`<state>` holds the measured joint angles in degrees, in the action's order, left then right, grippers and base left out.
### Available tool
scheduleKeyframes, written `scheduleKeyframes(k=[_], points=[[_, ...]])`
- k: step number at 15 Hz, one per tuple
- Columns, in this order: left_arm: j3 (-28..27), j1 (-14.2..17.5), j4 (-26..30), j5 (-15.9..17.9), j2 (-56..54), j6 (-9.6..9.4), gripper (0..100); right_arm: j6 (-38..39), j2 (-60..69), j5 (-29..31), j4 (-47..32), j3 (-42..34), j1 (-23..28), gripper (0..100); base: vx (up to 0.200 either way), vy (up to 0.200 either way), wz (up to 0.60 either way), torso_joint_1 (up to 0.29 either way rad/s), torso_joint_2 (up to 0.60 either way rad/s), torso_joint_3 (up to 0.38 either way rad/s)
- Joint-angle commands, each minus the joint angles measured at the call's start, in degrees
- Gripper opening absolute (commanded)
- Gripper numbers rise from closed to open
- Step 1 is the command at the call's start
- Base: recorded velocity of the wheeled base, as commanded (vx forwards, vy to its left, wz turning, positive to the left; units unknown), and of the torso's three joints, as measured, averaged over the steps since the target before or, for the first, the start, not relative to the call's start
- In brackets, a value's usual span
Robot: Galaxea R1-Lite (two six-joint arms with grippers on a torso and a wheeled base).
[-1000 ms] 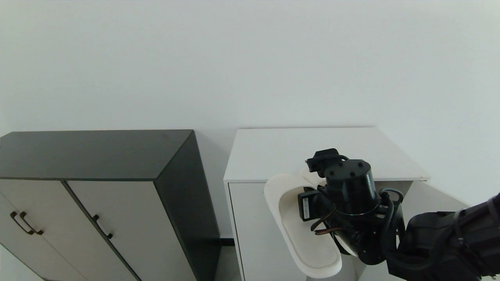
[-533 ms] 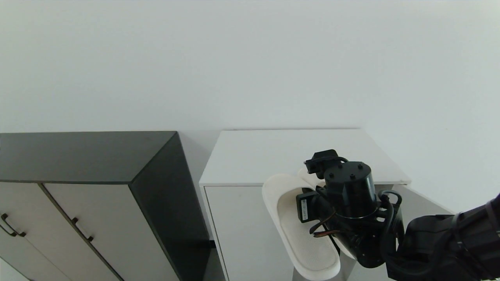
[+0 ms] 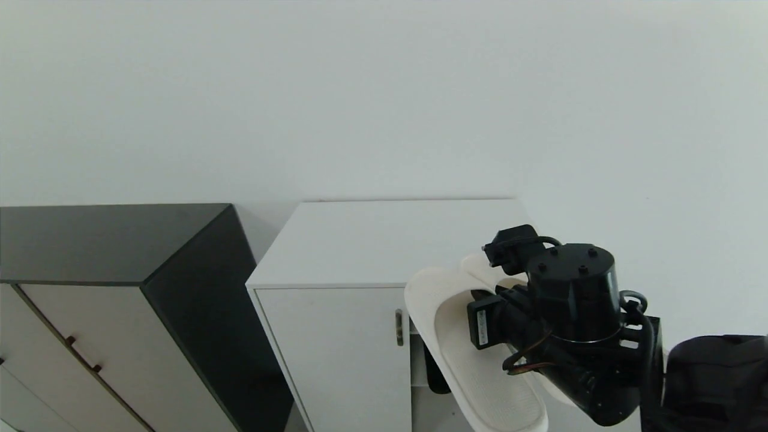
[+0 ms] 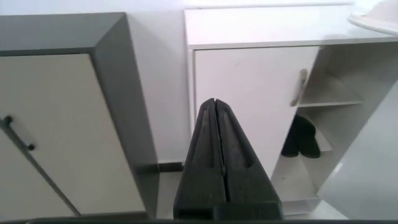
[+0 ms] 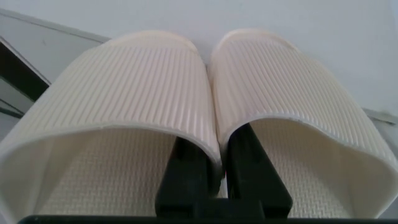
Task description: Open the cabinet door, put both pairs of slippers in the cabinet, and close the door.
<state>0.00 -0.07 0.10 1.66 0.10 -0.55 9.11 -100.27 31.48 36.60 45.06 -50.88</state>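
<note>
Carrying: the right gripper (image 5: 216,177) is clamped on the pair of cream slippers (image 3: 480,366). Its jaws pinch the two adjoining strap walls together, with one slipper on each side.
Slippers' place: right of centre at the bottom of the head view, held in the air in front of the white cabinet (image 3: 384,240) and not yet inside it.
Long axis: it runs steeply from the frame's middle down to its bottom edge. The toe ends appear uppermost and the footbeds are turned toward frame left.
Opening: the open compartment (image 4: 336,93) lies right of the shut door (image 3: 336,348) and its handle (image 3: 399,327). In the head view it sits just left of and behind the slippers.
Inside: dark shoes (image 4: 303,137) stand on the lower level, under a shelf.
Left gripper (image 4: 215,143): jaws pressed together on nothing, facing the shut door at the bottom centre of the left wrist view.
Judgement: the right arm is the nearer one. The pair probably needs levelling so that its long axis enters the opening toes first, clear of the door edge.
</note>
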Motion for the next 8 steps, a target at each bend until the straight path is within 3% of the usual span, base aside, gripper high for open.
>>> scheduleKeyframes(k=[1, 6, 8], points=[[0.00, -0.01, -0.10, 0.01, 0.08, 0.02, 0, -0.14, 6.49, -0.45, -3.29, -0.41, -1.76, 0, 0.000, 0.000, 0.00, 0.000, 0.00, 0.000], [0.00, -0.01, -0.01, 0.01, 0.08, 0.02, 0, -0.32, 12.03, -9.42, -6.98, -5.07, -2.55, 0, 0.000, 0.000, 0.00, 0.000, 0.00, 0.000], [0.00, -0.01, -0.10, 0.01, 0.08, 0.02, 0, -2.08, 12.38, -9.94, -7.06, -6.47, -2.55, 0, 0.000, 0.000, 0.00, 0.000, 0.00, 0.000]])
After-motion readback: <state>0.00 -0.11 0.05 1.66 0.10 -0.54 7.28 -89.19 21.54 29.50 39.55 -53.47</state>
